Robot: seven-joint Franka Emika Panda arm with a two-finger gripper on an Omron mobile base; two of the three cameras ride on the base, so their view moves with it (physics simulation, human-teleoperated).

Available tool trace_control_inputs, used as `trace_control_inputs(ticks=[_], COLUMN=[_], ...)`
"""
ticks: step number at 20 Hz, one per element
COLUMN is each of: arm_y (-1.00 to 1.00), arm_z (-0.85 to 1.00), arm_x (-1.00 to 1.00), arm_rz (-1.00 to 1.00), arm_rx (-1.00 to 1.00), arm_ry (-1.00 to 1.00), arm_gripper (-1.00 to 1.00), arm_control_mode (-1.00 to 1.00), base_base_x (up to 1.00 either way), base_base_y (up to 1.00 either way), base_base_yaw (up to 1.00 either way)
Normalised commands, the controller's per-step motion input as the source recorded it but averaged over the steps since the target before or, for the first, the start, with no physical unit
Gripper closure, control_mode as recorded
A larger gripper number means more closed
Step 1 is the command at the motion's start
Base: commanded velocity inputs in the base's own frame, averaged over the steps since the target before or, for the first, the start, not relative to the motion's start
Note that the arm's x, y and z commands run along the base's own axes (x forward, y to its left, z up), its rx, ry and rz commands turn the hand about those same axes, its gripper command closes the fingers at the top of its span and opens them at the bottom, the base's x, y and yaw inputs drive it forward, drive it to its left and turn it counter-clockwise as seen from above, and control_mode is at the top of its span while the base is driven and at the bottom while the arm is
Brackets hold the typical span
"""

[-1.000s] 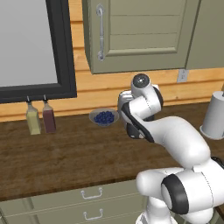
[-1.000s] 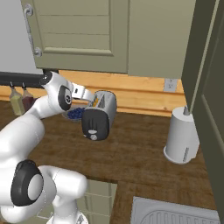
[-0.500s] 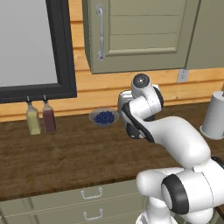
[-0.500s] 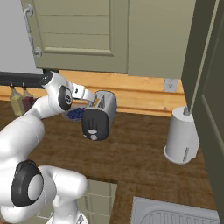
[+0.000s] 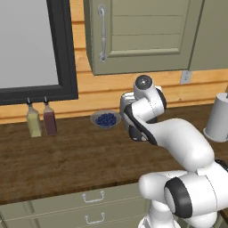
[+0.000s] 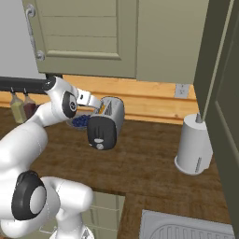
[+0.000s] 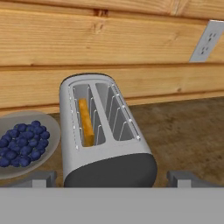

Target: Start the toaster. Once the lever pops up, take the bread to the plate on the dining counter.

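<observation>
Hand view has the toaster (image 7: 105, 131) dead ahead and just below the gripper (image 7: 109, 178), so that's the relation everything hangs on. Its long axis runs straight away from the camera toward the wood-plank wall, with the dark end panel nearest the claw. The two finger tips (image 7: 38, 178) poke up at the bottom of the frame, one off each side of that near end, well spread apart, wider than the toaster body, and holding nothing.

The bread (image 7: 86, 121) is sitting down in the left-hand slot as the hand view shows it, only its golden edge showing. The right slot looks empty. The bowl of blueberries (image 7: 22, 142) is just beside the toaster on that same left side, close enough that I'd watch it during any sideways move.

From the right base view, the toaster (image 6: 107, 122) stands on the wooden worktop with the dark end and its small pale knob facing out toward the robot, and the arm's wrist comes in from the toaster's left. A pale grey cylinder (image 6: 193, 144) stands well apart to the toaster's right.

My guess: the lever is on that near dark end, so the next move is a short drop straight down at the front, not a reach over the slots. I can't actually make out the lever itself though.
</observation>
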Motion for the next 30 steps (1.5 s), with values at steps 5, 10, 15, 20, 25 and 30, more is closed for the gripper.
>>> trace_control_inputs(ticks=[5,10,15,20,25,30], arm_y=[0.0,0.0,0.0,0.0,0.0,0.0], arm_z=[0.0,0.0,0.0,0.0,0.0,0.0], arm_x=[0.0,0.0,0.0,0.0,0.0,0.0], arm_rz=[0.0,0.0,0.0,0.0,0.0,0.0], arm_rx=[0.0,0.0,0.0,0.0,0.0,0.0], arm_ry=[0.0,0.0,0.0,0.0,0.0,0.0], arm_gripper=[-1.0,-1.0,-1.0,-1.0,-1.0,-1.0], arm_control_mode=[-1.0,-1.0,-1.0,-1.0,-1.0,-1.0], base_base_x=[0.0,0.0,0.0,0.0,0.0,0.0], base_base_y=[0.0,0.0,0.0,0.0,0.0,0.0], base_base_yaw=[0.0,0.0,0.0,0.0,0.0,0.0])
